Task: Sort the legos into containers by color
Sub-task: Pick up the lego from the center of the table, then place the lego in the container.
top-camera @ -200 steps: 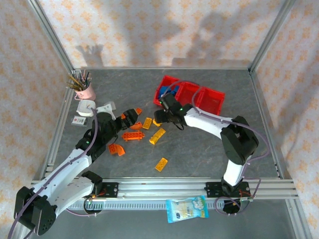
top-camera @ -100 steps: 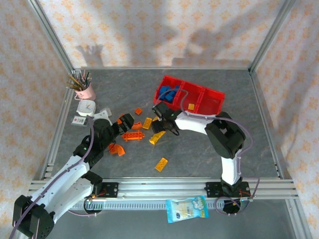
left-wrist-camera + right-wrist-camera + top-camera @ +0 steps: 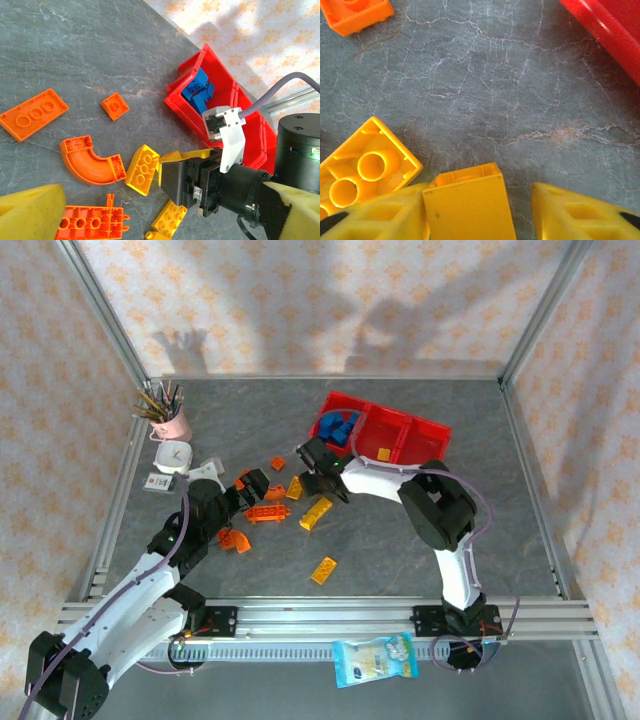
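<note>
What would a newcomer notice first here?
The bright red containers at the far middle of the grey table stand out, with blue legos piled in the leftmost compartment. Next comes the scatter of orange and yellow legos just left of them. In the right wrist view, the right gripper has its fingers either side of a yellow brick, with a gap on one side.

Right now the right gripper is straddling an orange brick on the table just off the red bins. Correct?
Not orange. The right wrist view shows the right gripper straddling a yellow brick; it does lie on the table just off the red bins.
</note>
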Available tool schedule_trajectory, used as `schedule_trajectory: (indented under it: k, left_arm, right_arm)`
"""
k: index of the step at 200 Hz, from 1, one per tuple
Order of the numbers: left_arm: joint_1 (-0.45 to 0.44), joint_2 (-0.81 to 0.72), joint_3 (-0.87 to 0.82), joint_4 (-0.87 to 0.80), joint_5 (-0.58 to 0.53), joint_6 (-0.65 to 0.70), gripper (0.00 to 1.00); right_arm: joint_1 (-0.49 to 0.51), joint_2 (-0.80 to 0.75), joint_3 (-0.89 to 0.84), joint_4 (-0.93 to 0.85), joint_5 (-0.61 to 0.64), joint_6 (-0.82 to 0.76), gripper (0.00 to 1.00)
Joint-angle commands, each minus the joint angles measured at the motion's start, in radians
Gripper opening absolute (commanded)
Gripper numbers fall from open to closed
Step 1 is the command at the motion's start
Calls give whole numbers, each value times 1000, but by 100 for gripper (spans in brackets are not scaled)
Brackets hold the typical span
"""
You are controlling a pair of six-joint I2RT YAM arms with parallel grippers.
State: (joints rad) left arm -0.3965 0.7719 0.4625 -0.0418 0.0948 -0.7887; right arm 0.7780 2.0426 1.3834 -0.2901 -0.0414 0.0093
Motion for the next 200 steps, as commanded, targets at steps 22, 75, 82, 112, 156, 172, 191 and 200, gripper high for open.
schedule_trajectory:
  k: [22, 75, 82, 112, 156, 172, 191, 200]
  left_arm:
    - [10, -2, -7, -8, -22, -9, 99]
    - [10, 21, 1, -3, -12, -12, 99]
    - [9, 25, -1, 10, 1, -11, 99]
    - [8, 59, 18, 28, 31, 2, 99]
    - [-51, 121, 30, 125, 28, -18, 99]
    - [-88, 170, 62, 133, 10, -4, 99]
    - [-118, 230, 102, 150, 8, 9, 99]
    - [-127, 257, 117, 166, 11, 15, 99]
  right_arm:
    - [-9, -17, 9, -10, -4, -10, 42]
    - [-64, -166, -90, 11, -69, 59, 33]
    - [-78, -197, -114, 17, -76, 69, 32]
    - [-151, -318, -191, 18, -79, 128, 31]
    - [-283, -407, -203, -7, -28, 180, 31]
    - [-319, -378, -154, -25, -5, 188, 31]
    - [-347, -316, -80, -34, 30, 188, 31]
    - [-357, -286, -47, -34, 53, 190, 31]
